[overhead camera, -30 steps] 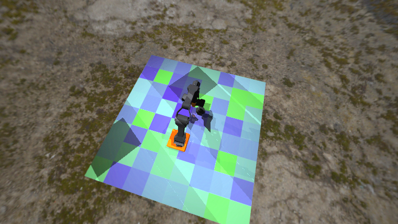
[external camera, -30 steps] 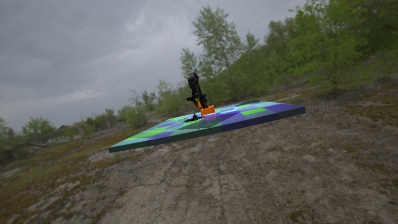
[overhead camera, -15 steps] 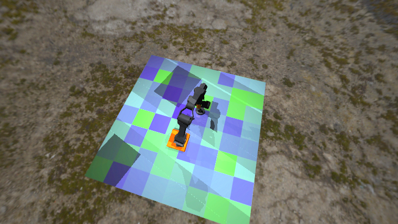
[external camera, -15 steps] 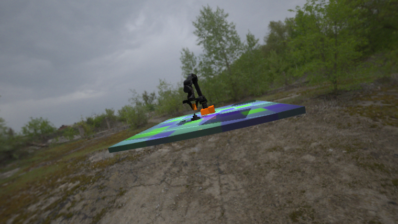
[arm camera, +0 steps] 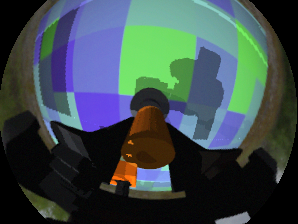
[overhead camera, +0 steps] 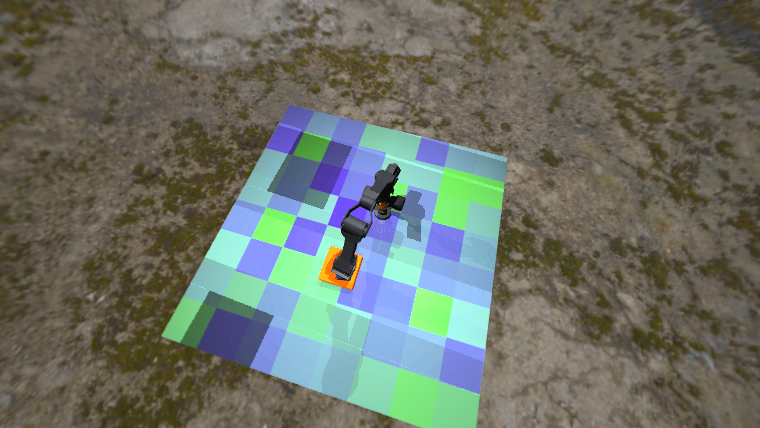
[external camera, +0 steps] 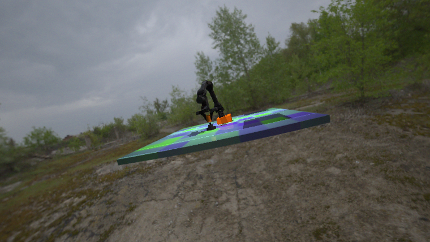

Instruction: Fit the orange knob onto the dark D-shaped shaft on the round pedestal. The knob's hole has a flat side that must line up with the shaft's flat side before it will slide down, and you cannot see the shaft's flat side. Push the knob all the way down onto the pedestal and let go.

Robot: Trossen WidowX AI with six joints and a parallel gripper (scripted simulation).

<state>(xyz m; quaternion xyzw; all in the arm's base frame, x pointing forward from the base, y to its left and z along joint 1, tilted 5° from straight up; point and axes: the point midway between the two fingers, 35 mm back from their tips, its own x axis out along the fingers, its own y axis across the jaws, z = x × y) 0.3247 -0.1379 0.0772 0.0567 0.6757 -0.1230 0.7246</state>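
Observation:
The orange knob [overhead camera: 382, 206] [external camera: 209, 119] [arm camera: 148, 131] is held upright between the fingers of my gripper [overhead camera: 383, 203] [external camera: 208, 116] [arm camera: 149, 122], which is shut on it. The round dark pedestal [overhead camera: 381, 214] [external camera: 211, 128] [arm camera: 137, 103] stands on the table directly below the knob. In the exterior view the knob's lower end is close above the top of the dark shaft [external camera: 210, 124]. I cannot tell whether they touch. The wrist view shows the knob covering the shaft and part of the pedestal. The flat sides of the hole and the shaft are hidden.
The arm's orange base [overhead camera: 325, 274] [external camera: 224, 119] [arm camera: 125, 172] stands behind the pedestal as seen in the exterior view. The checkered table [overhead camera: 425, 366] [external camera: 186, 145] [arm camera: 155, 50] carries dark shadows, one of them from the arm beside the pedestal.

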